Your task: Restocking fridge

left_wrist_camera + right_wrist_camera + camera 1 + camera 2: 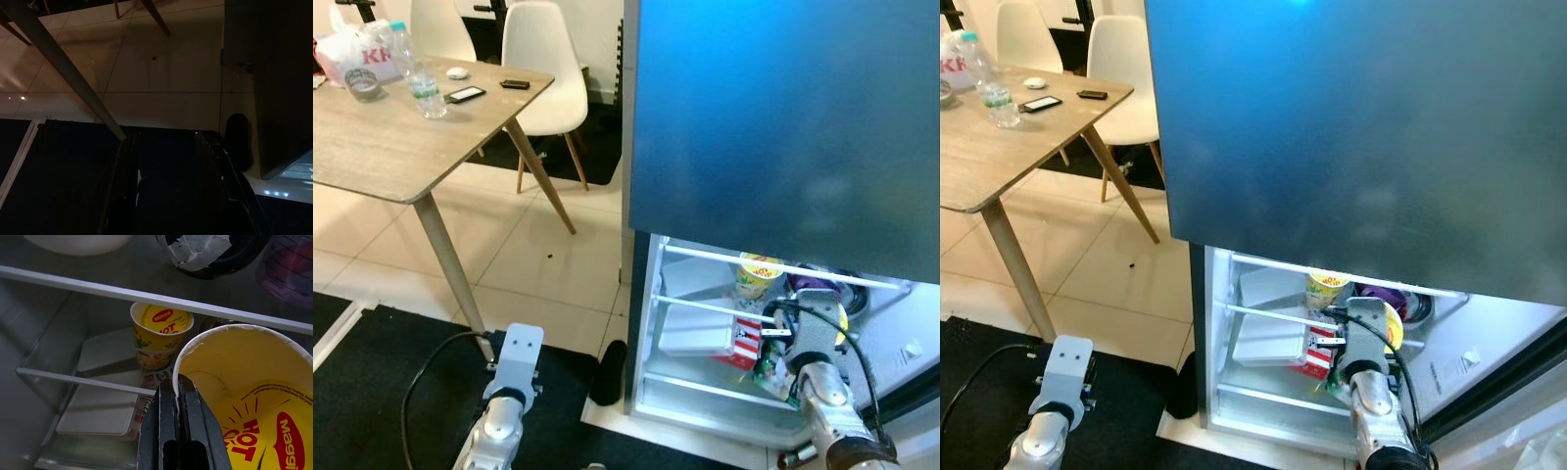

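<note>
Right gripper (182,396): its two black fingers are pinching together on the paper rim of a yellow noodle cup (244,382), one finger inside the rim and one outside.
Held cup: it is sitting inside the open fridge (783,127), round and smooth, its lid sunk down inside the rim, showing red "HOT" and "Maggi" lettering.
Second noodle cup (159,340): it is standing upright just beyond the fingertips, the same yellow printed paper, lid sunk inside the rim, behind a white shelf rail (146,296).
White flat box (98,406): it is lying low and to one side of the gripper, rectangular, matte plastic.
Red-and-white carton (747,343): it is leaning just beside the box, near the gripper.
Right arm (832,411): it is reaching forward and up from the lower right into the lit compartment, silver, with a black cable looping over the wrist.
Left gripper (168,186): it is hanging well apart from the fridge over a black mat (372,382), its dim fingers standing open.
Wooden table (401,137): it is standing far off to the left, carrying a clear water bottle (416,73).
</note>
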